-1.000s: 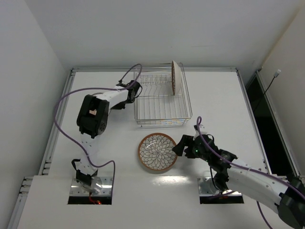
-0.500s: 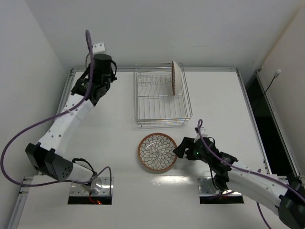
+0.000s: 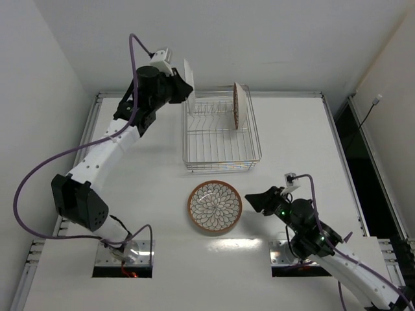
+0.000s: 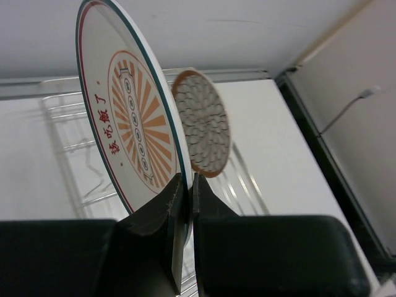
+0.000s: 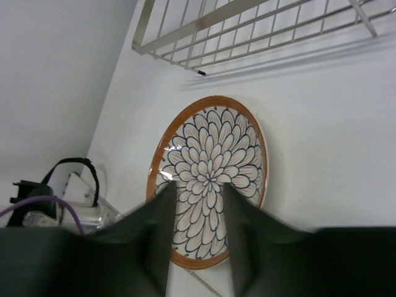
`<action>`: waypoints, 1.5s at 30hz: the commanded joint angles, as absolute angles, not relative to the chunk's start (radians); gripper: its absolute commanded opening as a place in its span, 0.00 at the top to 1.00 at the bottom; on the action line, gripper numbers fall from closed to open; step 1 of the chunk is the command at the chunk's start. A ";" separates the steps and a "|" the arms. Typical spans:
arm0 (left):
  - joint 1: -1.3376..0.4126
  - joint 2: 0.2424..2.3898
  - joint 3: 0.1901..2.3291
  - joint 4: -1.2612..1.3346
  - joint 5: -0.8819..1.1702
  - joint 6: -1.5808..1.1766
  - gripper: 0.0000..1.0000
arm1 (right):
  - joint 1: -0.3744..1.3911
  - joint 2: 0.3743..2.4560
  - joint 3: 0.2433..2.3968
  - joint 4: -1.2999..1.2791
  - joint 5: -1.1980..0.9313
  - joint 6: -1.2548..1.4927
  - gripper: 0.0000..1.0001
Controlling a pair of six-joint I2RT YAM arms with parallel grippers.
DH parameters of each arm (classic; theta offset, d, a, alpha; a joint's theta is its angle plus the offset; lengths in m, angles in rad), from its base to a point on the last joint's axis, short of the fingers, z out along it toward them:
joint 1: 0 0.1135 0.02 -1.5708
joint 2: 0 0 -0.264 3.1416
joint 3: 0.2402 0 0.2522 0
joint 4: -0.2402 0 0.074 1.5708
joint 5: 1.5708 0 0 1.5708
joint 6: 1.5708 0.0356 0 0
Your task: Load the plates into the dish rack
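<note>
My left gripper is shut on the lower rim of the white plate with orange radial stripes. It holds this plate upright in the air over the back left corner of the silver wire dish rack. One brown-rimmed mosaic plate stands on edge in the rack's back right slots. Another brown-rimmed petal plate lies flat on the table in front of the rack. Just right of it my right gripper hovers, its jaws a little apart and holding nothing.
A purple cable loops from the left arm out over the table's left side. A raised rail borders the left edge, and a dark gap runs along the right edge. Both arm bases sit at the near edge.
The left arm has swung right with the white plate, to the rack's back left corner. The right gripper has pulled back from the flat plate's rim and its jaws have narrowed.
</note>
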State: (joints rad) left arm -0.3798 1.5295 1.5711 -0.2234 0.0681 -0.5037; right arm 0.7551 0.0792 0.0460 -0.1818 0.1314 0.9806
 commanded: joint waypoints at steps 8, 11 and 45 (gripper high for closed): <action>-0.345 1.761 1.649 0.198 0.466 -0.696 1.00 | 0.753 0.070 -0.002 -0.233 0.161 0.991 1.00; -0.345 1.824 1.649 0.296 0.517 -0.770 1.00 | 0.753 0.091 0.008 -0.222 0.161 0.991 1.00; -0.457 1.954 1.689 0.273 0.273 -0.795 1.00 | 0.753 0.164 0.017 -0.181 0.161 0.991 1.00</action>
State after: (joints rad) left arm -0.4397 1.9888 1.6409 0.2203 0.3225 -0.8223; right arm 0.7551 0.1707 0.0460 -0.2249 0.1528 0.9886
